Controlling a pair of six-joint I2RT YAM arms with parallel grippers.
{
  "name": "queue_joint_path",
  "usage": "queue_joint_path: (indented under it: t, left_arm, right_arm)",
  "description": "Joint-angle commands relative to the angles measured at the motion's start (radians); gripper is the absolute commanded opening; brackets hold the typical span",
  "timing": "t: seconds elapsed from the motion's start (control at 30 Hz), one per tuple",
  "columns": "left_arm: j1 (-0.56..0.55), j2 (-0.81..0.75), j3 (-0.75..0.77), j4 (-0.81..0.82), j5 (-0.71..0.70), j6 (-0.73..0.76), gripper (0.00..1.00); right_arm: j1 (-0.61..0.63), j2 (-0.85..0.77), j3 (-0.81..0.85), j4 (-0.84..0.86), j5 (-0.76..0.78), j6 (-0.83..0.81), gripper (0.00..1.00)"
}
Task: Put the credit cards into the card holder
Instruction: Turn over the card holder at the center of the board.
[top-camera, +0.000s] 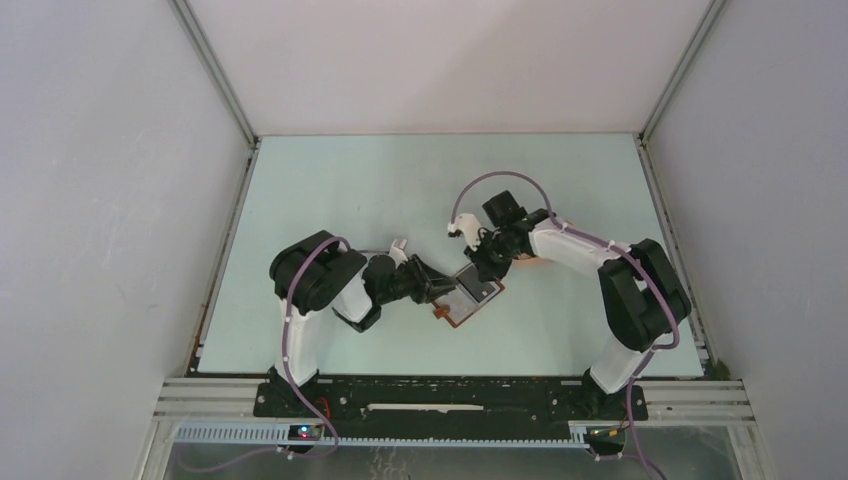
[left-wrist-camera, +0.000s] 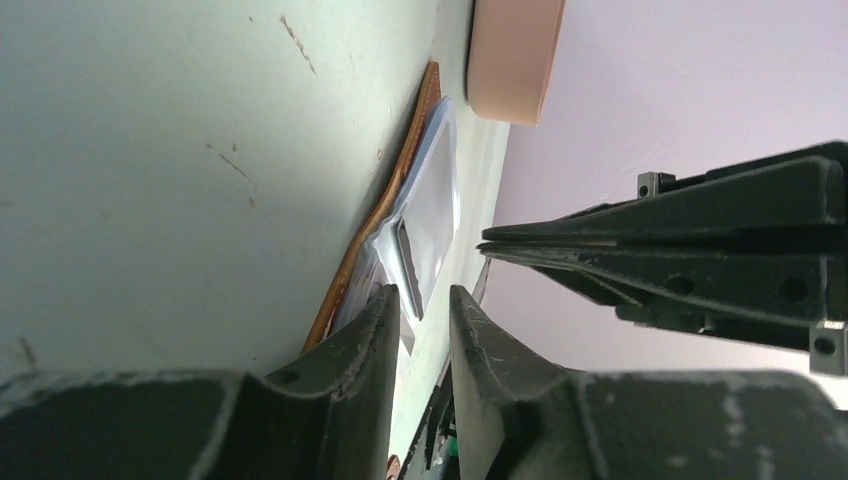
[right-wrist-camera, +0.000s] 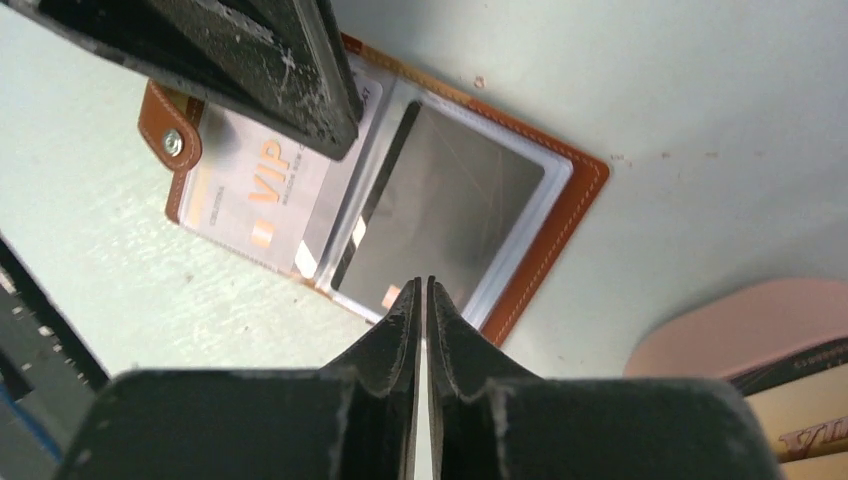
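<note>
The card holder (top-camera: 478, 302) lies open on the table, brown leather (right-wrist-camera: 560, 230) with clear sleeves. A dark grey card (right-wrist-camera: 440, 210) sits in its right sleeve and a pale VIP card (right-wrist-camera: 265, 195) in its left one. My right gripper (right-wrist-camera: 421, 285) hovers at the dark card's near edge, jaws together but for a hairline slit, nothing seen between them. My left gripper (left-wrist-camera: 425, 300) stands partly open, one finger (right-wrist-camera: 300, 70) lying over the holder's left page. In the top view the two grippers (top-camera: 440, 287) (top-camera: 478, 268) meet over the holder.
A pink tray (right-wrist-camera: 740, 330) stands just right of the holder, with a tan card (right-wrist-camera: 800, 420) in it; my right arm mostly hides it in the top view. The holder's snap tab (right-wrist-camera: 170, 135) sticks out at its left edge. Grey walls enclose the table.
</note>
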Motion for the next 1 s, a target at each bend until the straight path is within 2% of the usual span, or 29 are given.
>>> queue_joint_path:
  t: [0.0, 0.43, 0.77, 0.97]
  left_arm:
    - [0.007, -0.023, -0.033, -0.07, -0.021, 0.073, 0.31]
    - [0.004, -0.261, -0.118, -0.075, -0.088, 0.236, 0.29]
    - [-0.019, -0.463, -0.16, -0.174, -0.144, 0.416, 0.28]
    - [-0.036, -0.524, -0.168, -0.24, -0.177, 0.47, 0.28]
  right_arm:
    - [-0.069, -0.043, 0.037, -0.08, -0.169, -0.011, 0.12]
    - [-0.209, 0.071, 0.107, -0.181, -0.341, 0.034, 0.15]
    - [-0.224, 0.139, 0.139, -0.223, -0.345, 0.046, 0.19]
    - [-0.223, 0.159, 0.146, -0.223, -0.325, 0.061, 0.24]
